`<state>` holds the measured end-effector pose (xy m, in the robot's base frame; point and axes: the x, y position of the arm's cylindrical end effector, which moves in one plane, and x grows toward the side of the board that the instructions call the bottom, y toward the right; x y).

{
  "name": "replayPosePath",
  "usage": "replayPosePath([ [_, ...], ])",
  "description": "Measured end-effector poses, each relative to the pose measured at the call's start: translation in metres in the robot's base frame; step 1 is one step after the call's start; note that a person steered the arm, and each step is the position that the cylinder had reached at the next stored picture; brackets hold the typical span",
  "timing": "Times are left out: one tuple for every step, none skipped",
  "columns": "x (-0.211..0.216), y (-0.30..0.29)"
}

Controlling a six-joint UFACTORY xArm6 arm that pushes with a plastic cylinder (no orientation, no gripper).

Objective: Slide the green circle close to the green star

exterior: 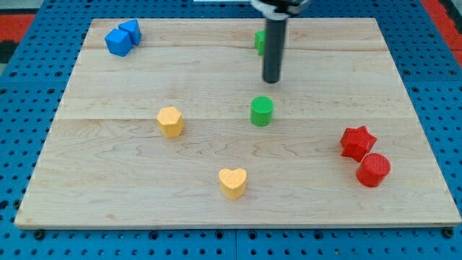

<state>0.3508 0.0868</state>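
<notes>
The green circle (261, 111) stands near the middle of the wooden board (130, 180). The green star (259, 42) is near the view's top, mostly hidden behind the dark rod; only its left edge shows. My tip (271, 80) rests on the board between the two green blocks, a little above and to the right of the green circle, with a small gap between them.
Two blue blocks (122, 38) sit together at the top left. A yellow hexagon (170, 121) lies left of centre and a yellow heart (232, 182) at lower centre. A red star (357, 142) and a red circle (373, 170) sit at the right.
</notes>
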Motion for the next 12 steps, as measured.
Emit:
replayPosePath([
  [-0.040, 0.022],
  [-0.080, 0.032],
  [-0.088, 0.017],
  [-0.106, -0.045],
  [-0.126, -0.046],
  [-0.097, -0.108],
  [-0.059, -0.180],
  [-0.027, -0.196],
  [0.006, -0.165],
  [0.026, -0.184],
  [0.013, -0.251],
  [0.009, -0.280],
])
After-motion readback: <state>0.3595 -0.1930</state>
